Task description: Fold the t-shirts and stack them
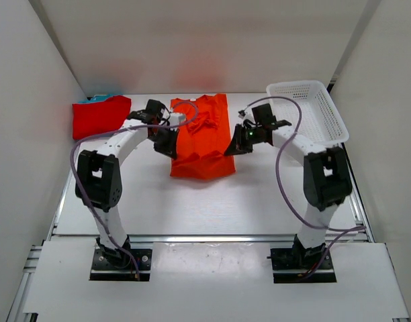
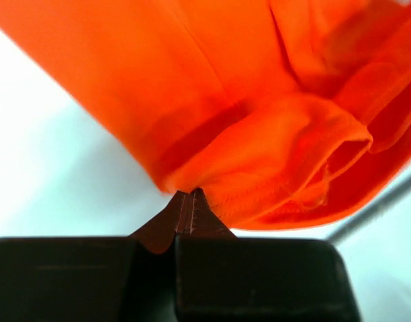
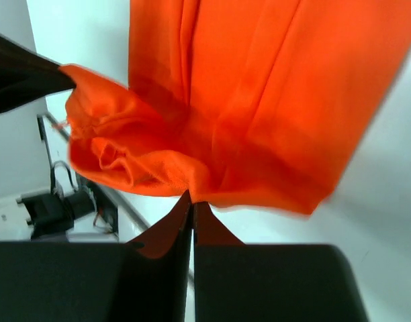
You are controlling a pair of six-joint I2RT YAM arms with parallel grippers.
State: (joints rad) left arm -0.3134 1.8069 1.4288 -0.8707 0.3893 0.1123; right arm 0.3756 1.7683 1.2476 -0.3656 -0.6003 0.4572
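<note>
The orange t-shirt [image 1: 202, 144] lies in the middle of the table, its lower half raised and bunched. My left gripper [image 1: 172, 151] is shut on the shirt's left edge; in the left wrist view the tips [image 2: 187, 194] pinch a hemmed fold of the orange cloth [image 2: 259, 100]. My right gripper [image 1: 232, 149] is shut on the right edge, its tips [image 3: 192, 200] closed on the orange cloth [image 3: 259, 100]. A folded red t-shirt [image 1: 98, 115] lies at the back left, with a strip of teal-blue t-shirt [image 1: 101, 98] showing behind it.
A white mesh basket [image 1: 306, 87] stands at the back right, near the right arm. White walls close in the table on the left, back and right. The arm bases are bolted at the near edge.
</note>
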